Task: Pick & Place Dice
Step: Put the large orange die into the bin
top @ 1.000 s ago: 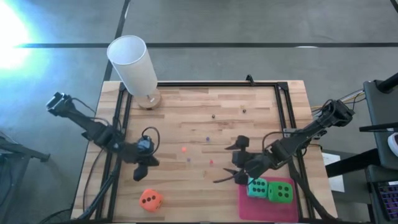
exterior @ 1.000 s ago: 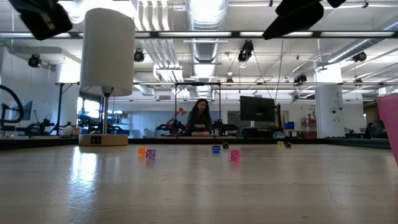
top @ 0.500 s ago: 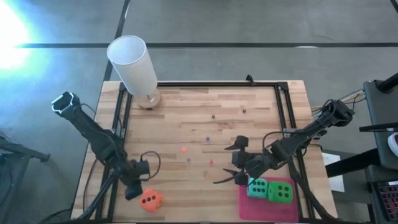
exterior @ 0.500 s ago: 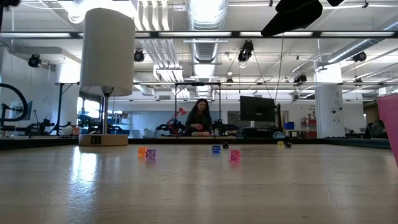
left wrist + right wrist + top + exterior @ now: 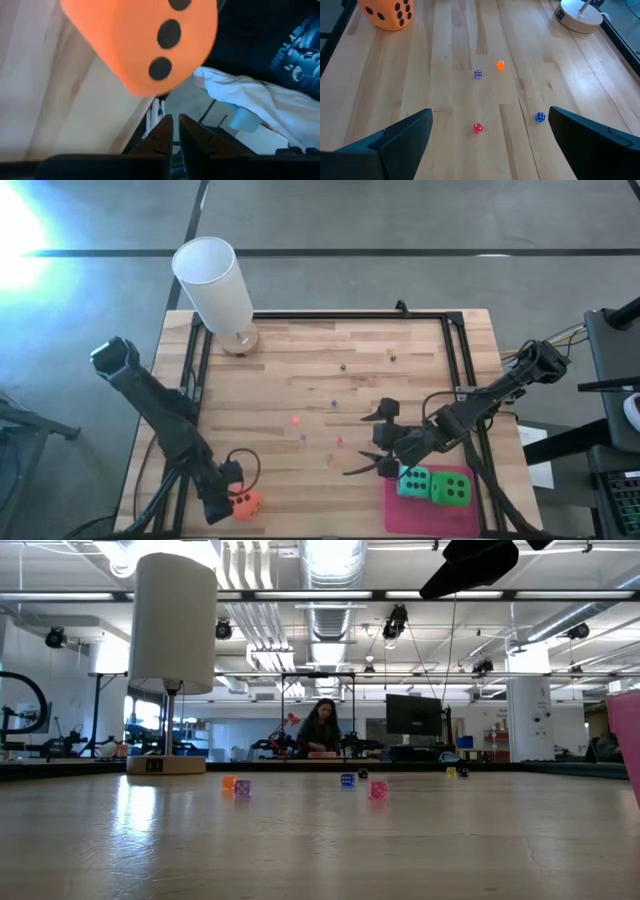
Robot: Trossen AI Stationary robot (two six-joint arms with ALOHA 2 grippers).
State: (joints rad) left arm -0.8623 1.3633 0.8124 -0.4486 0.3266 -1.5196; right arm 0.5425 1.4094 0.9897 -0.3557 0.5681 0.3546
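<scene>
The orange die [image 5: 248, 502] lies on the wooden table near its near edge, left of the middle. It fills the top of the left wrist view [image 5: 145, 40]. My left gripper [image 5: 222, 504] is low, right beside the die's left side, with its fingers [image 5: 173, 122] shut. A teal die [image 5: 413, 480] and a green die [image 5: 452, 488] rest on the pink mat [image 5: 400, 515] at the near right. Only one green die shows. My right gripper [image 5: 375, 448] hovers open and empty just left of the mat. My left gripper's shut fingertips [image 5: 165, 125] point at the lower edge of the orange die [image 5: 150, 92], coming from the table's left side. The die rests on the table. I cannot tell whether the fingers touch it.
A tall white cylinder lamp [image 5: 215, 285] stands on a round base at the far left corner. Several tiny coloured dice [image 5: 477, 74] are scattered over the table's middle. A black frame [image 5: 455, 350] runs along the table's edges. A person sits far behind the table [image 5: 320, 730].
My left gripper has gone toward the table's near edge and a little left, coming down beside the orange die. My right arm has kept still.
</scene>
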